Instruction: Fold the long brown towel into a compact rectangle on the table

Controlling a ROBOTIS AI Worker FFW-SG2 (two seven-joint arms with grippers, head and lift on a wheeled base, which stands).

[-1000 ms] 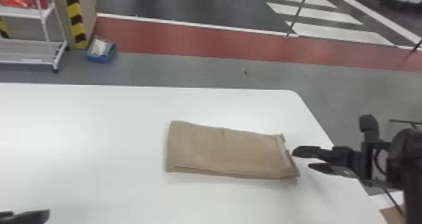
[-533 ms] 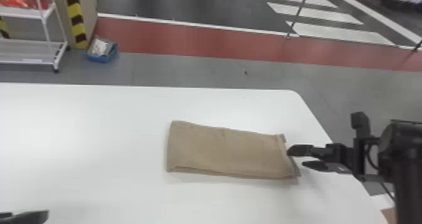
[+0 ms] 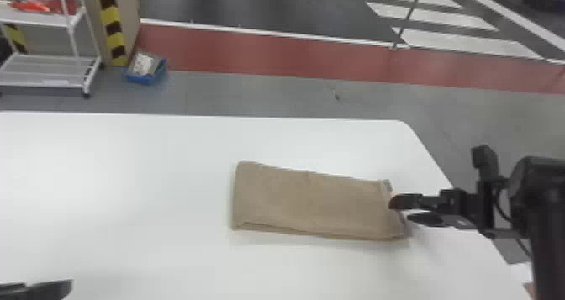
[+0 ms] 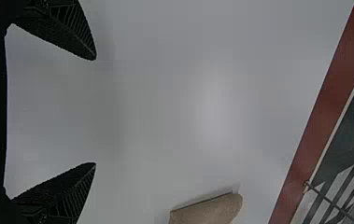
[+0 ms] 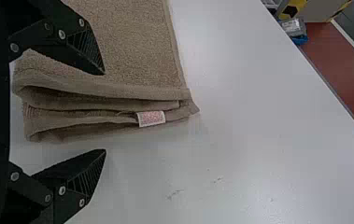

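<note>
Towel [image 3: 311, 202] lies folded on the table [image 3: 126, 194], soft, light & prob. not slippery, so w/ my R gripper [image 5: 104, 112] spread by its layered end [image 5: 86, 100] (L gripper [image 4: 95, 111] agape too, well apart), I should pinch all plies there together.

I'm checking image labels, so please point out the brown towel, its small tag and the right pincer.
Brown towel [image 3: 313, 203]: head view, middle of its upper layer.
Small tag [image 5: 151, 118]: right wrist view, middle of its printed face.
Right pincer [image 5: 104, 112]: right wrist view, midway between its open fingertips.
</note>
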